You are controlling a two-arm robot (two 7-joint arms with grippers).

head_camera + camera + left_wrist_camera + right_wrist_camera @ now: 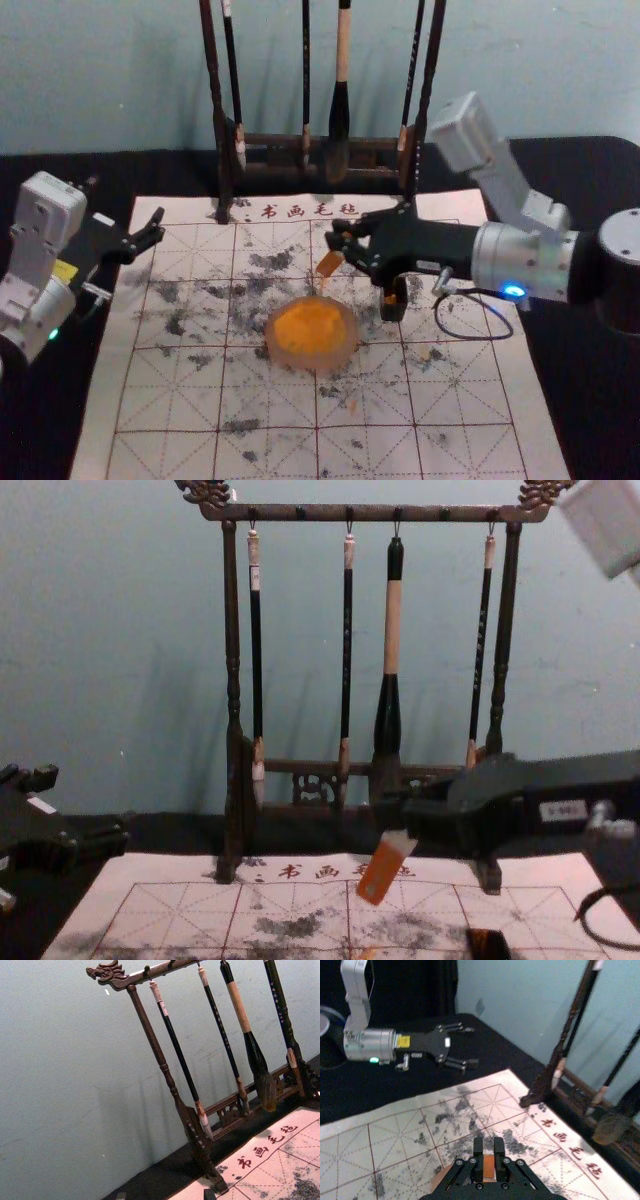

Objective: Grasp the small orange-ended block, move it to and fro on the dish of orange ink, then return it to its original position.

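Head view, item one: right end effector (345, 238), above the mat (165, 400) on the surface (600, 180), reaching in from the right. We recorded its fingers (478, 1160) closed to the width of item two and gripping it.

Item two: orange-ended block (328, 263), one, held. It hung below the fingertips, tilted, its long axis running downward and to the left in the chest view.

Item three: dish of orange ink (310, 332), one, resting on the mat. It lay on the near side of the block and slightly left, lower than the end effector; the governing relation, we judged, for a move nearward and down before any to-and-fro stroke. How much height separated block and ink we could not tell.

Item four: left end effector (155, 226), parked at the left, fingers spread, holding nothing. The right was nearer the dish.
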